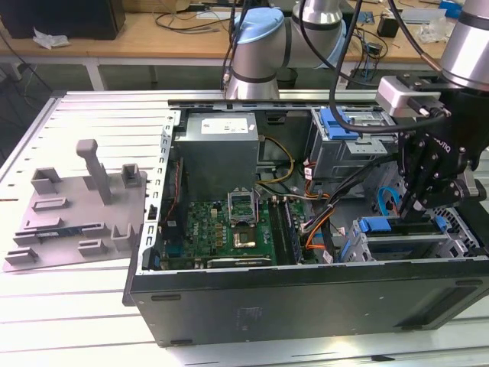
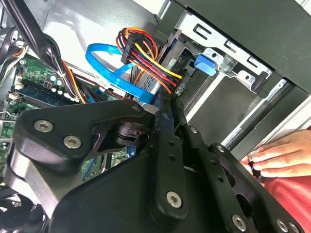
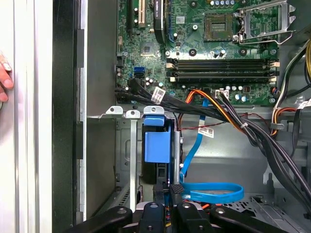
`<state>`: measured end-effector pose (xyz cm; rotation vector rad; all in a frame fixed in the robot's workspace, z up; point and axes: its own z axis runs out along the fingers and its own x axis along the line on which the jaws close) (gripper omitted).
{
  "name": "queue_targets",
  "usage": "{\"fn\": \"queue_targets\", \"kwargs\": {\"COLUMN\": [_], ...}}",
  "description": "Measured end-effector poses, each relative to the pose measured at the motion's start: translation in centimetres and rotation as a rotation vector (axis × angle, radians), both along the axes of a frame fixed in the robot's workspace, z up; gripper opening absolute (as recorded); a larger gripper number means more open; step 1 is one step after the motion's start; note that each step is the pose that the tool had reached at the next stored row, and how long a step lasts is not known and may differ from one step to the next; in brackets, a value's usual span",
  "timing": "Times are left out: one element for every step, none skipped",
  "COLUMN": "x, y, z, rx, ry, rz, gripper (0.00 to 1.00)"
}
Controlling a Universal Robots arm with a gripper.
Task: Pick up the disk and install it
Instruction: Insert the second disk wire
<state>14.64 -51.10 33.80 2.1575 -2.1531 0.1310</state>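
- One black gripper reaches down into an open computer case, clenched on the disk's blue-framed edge.
- Disk stands on edge in the grey metal drive cage, beside a blue data cable.
- Person's hand rests outside the case wall.

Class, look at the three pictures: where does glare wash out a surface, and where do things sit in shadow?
Exterior view: the slatted table glares white. Second wrist view: the case wall is washed out, while the claw's links look dark. First wrist view: the pale rail is bright; the drive bay lies shaded.
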Motion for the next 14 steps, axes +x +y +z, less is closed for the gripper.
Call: {"fn": "queue_targets", "kwargs": {"x": [0.0, 0.0, 0.0, 0.0, 0.0, 0.0, 0.0, 0.0, 0.0, 0.0, 0.0, 0.0, 0.0, 0.0], "y": [-0.01, -0.02, -0.04, -0.05, -0.05, -0.06, -0.05, -0.05, -0.06, -0.07, -0.08, -0.08, -0.09, -0.1], "z": [-0.01, -0.04, -0.06, -0.07, -0.08, -0.1, -0.13, -0.14, -0.16, -0.17, -0.19, -0.2, -0.21, -0.22], "rx": [0.0001, 0.0002, 0.0002, 0.0002, 0.0001, 0.0002, 0.0004, 0.0004, 0.0005, 0.0004, 0.0005, 0.0007, 0.0008, 0.001], "ry": [0.0, 0.0, 0.0, 0.0, 0.0, 0.0, 0.0, 0.0, 0.0, 0.0, 0.0, 0.0, 0.0001, 0.0], "rz": [0.0, 0.0, 0.0, 0.0, 0.001, 0.001, 0.001, 0.001, 0.001, 0.001, 0.001, 0.001, 0.001, 0.001], "gripper": [0.16, 0.16, 0.16, 0.16, 0.16, 0.16, 0.16, 0.16, 0.16, 0.16, 0.16, 0.16, 0.16, 0.16]}}
